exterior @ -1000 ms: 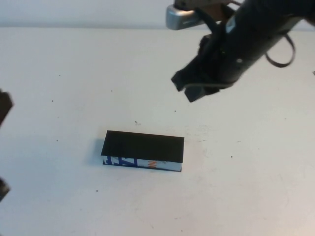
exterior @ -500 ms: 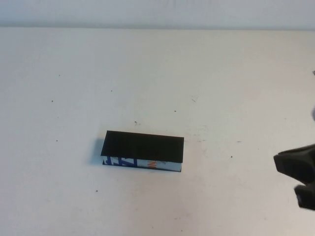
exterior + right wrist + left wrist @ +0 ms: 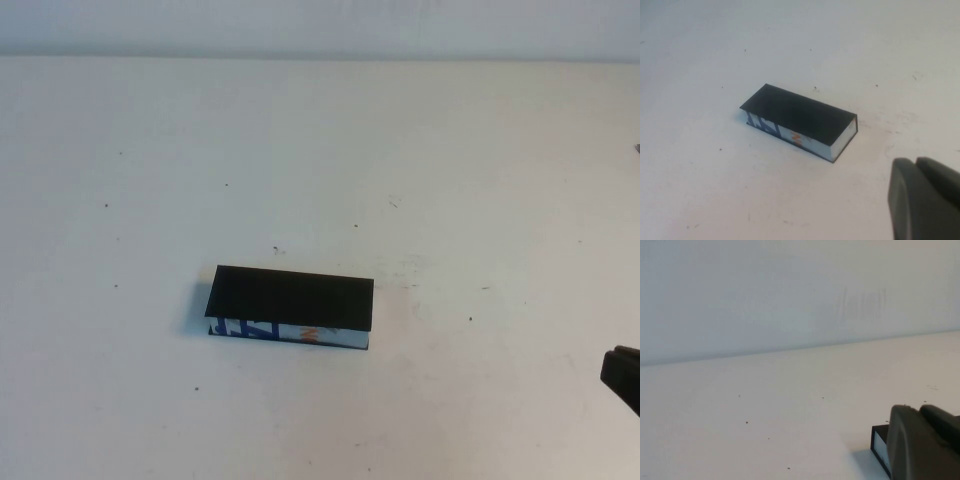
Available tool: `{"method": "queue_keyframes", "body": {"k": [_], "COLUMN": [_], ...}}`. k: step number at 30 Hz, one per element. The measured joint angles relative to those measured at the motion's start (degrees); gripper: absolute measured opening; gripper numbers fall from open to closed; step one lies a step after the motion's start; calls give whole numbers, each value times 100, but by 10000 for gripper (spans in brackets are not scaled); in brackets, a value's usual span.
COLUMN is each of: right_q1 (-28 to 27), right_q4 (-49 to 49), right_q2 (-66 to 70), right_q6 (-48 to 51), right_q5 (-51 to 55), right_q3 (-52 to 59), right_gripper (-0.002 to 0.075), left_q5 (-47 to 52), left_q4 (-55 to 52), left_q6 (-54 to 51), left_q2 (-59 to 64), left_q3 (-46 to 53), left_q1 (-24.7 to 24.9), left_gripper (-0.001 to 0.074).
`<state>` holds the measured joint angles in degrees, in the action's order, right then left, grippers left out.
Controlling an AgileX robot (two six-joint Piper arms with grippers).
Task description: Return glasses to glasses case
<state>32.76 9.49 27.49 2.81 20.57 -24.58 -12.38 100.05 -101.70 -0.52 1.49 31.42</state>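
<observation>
**Closed case alone on a white bench**

A matte white table fills the high view, flecked with small dark specks and faint scuff marks, and meets a pale wall along its far edge.

Nearest the robot's edge, at the right-hand border of the high view, only a dark sliver of the right gripper shows, close to the near right corner of the bench and well apart from the case. In the right wrist view the same gripper appears as two dark rounded fingers pressed side by side with no gap showing between them, holding nothing.

Further in, roughly midway between the left and right edges and nearer the robot's edge than the far one, lies the rectangular black glasses case with a flat lid. Its lid is down flat on the box. The long front face is white with blue block printing and a small orange mark; the letters are too blurred to read. The short end facing right is plain white. The glasses are not visible anywhere on the bench.

The left gripper shows only in the left wrist view, as two dark fingers lying together, empty, with a corner of the case just beyond them.
</observation>
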Motion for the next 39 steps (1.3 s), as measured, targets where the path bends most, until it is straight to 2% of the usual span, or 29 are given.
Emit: {"method": "queue_keyframes", "body": {"k": [14,19,21,23,26,29,33,39], "right_q1": [0,-84,-425,-1068,-2161,-2943,-3446,-3532], "right_q4": [37,-711,-949,-1019,-900,-813,-737,-599], "right_q2": [0,-37,-95,-179,-475,-1061,-2021,-2788], "right_q6": [0,-281,-368,-405,-450,-471,-471,-471], "right_q5": [283,-348,-925,-1499,-1846,-1884,-1861,-1264], "right_q3": [98,300,580,954,1541,2051,2517,2610], "right_gripper": [-11,-11,-11,-11,-11,-11,-11,-11], "left_q5": [-19,-29,-29,-29,-33,-33,-33,-42], "left_q4": [0,0,0,0,0,0,0,0], "left_q6": [0,0,0,0,0,0,0,0], "left_q2": [0,0,0,0,0,0,0,0], "left_q3": [0,0,0,0,0,0,0,0], "left_q1": [0,0,0,0,0,0,0,0], "left_gripper": [-1,-1,-1,-1,-1,-1,-1,-1]}}
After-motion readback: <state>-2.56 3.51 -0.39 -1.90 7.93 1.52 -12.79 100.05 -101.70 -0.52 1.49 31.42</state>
